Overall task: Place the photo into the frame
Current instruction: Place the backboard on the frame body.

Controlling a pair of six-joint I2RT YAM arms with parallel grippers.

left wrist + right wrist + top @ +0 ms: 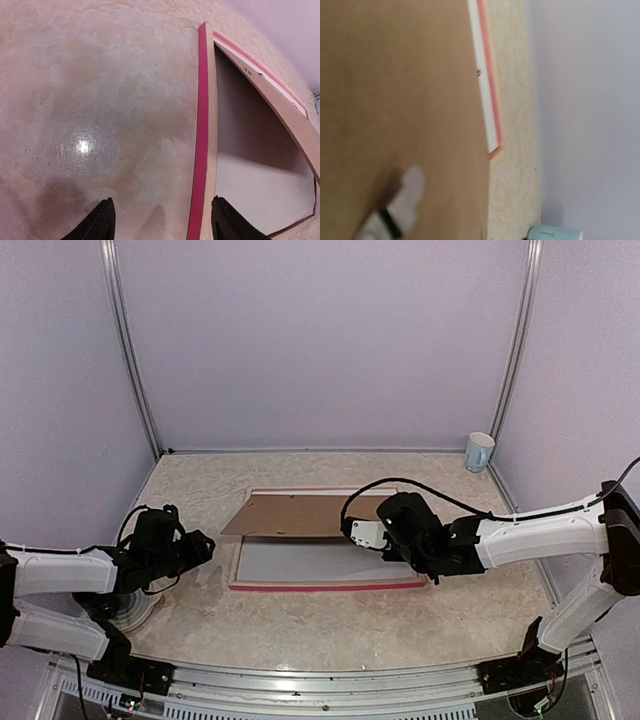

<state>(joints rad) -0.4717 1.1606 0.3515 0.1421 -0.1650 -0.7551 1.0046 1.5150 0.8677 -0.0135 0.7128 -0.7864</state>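
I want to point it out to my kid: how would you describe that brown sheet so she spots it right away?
Look at the beige marbled table, then at the pink-red frame lying flat in its middle. Over the frame's far half sits the brown board, its near edge lifted. It is the only plain cardboard-brown thing there; the frame is pink-edged with a pale sheet inside.

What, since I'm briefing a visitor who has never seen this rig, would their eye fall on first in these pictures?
The pink-red frame lying flat mid-table stands out, with a brown backing board tilted up over its far half. The right gripper sits at the board's right end, while the left gripper, open and empty, hovers off the frame's left edge. A pale mug stands at the far right corner.
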